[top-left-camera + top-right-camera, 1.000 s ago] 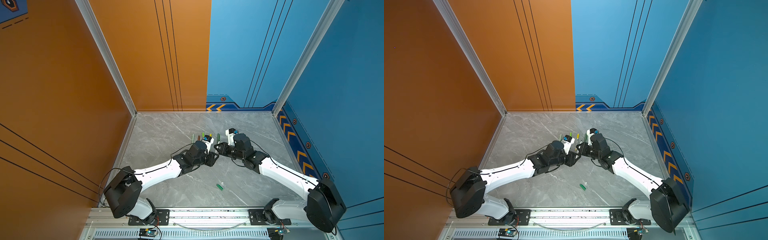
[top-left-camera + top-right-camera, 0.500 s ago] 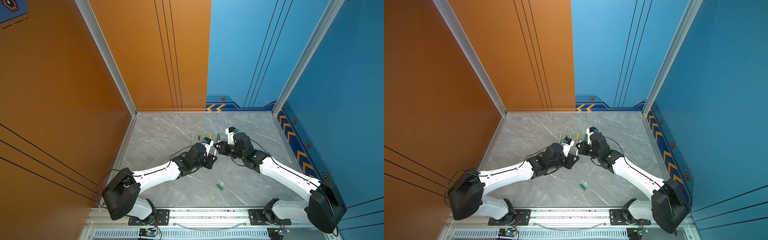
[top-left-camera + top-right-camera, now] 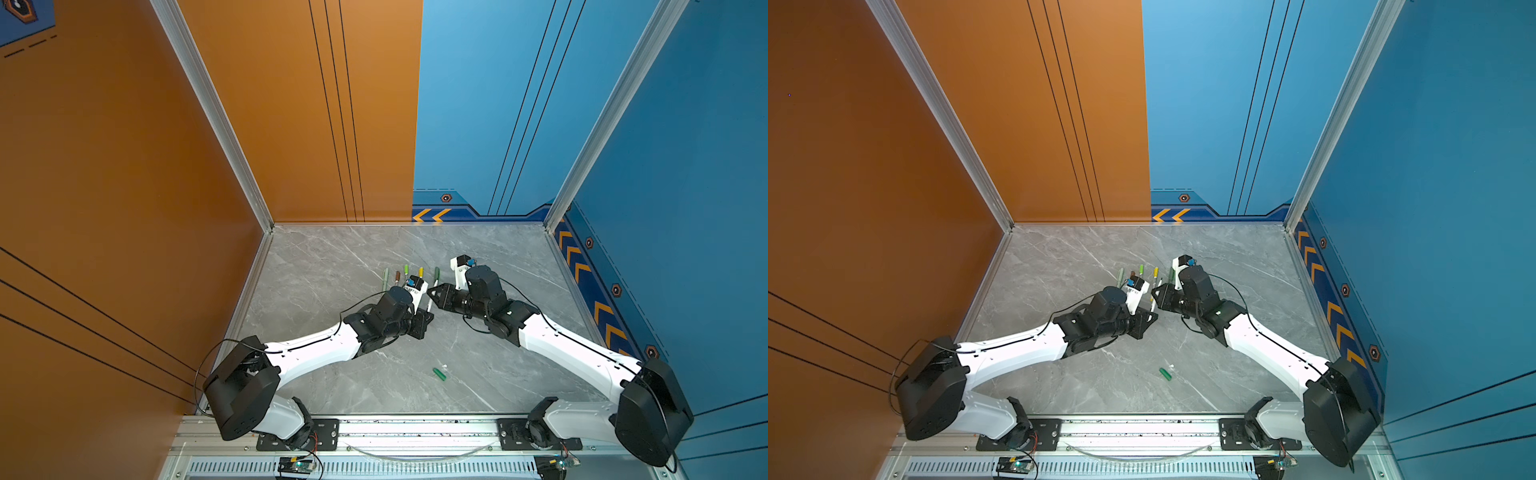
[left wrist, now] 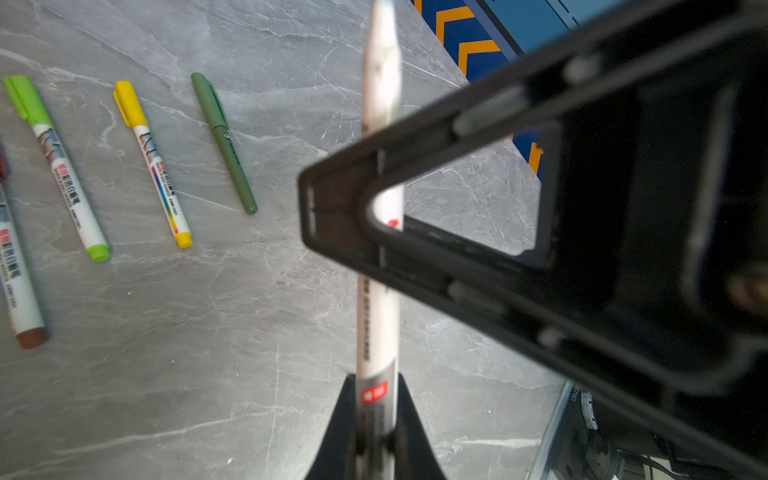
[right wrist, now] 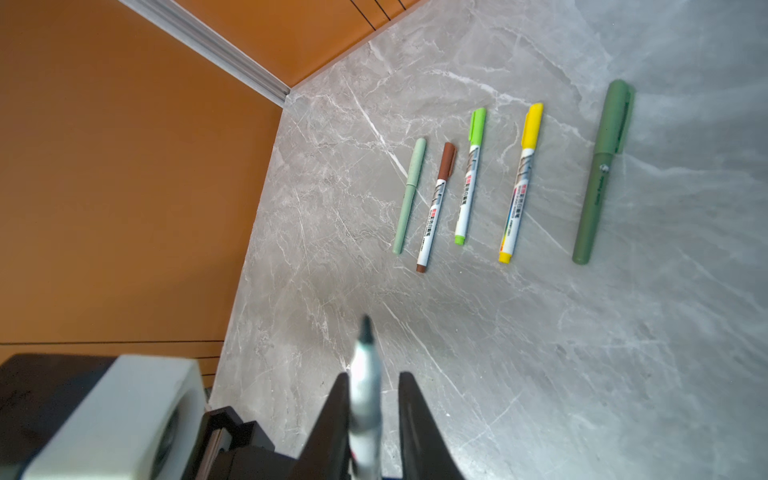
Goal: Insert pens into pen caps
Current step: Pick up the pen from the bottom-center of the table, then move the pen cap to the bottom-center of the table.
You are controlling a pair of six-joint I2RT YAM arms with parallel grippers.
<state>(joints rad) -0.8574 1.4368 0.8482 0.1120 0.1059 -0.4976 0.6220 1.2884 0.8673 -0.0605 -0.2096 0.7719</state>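
A white-barrelled pen (image 4: 379, 324) with a bare dark tip (image 5: 366, 328) stands between the two arms, and my left gripper (image 4: 376, 378) is shut on its lower barrel. My right gripper (image 5: 374, 378) is open around the upper barrel: the pen leans on one finger with a gap to the other. In both top views the grippers meet mid-table, left (image 3: 423, 322) and right (image 3: 432, 293). A dark green pen cap (image 3: 439, 374) lies alone nearer the front. Capped pens lie in a row behind: sage-green (image 5: 409, 195), brown (image 5: 436, 208), light green (image 5: 469, 178), yellow (image 5: 519, 183), dark green (image 5: 600, 174).
The grey marble table (image 3: 332, 266) is walled by an orange panel (image 3: 124, 208) on the left and blue panels (image 3: 685, 208) at the back and right. A metal rail (image 3: 415, 428) with both arm bases runs along the front edge.
My left gripper has closed onto the pen's barrel. My right gripper, which was shut on the pen, has parted its jaws. Both arms stay close together mid-table.
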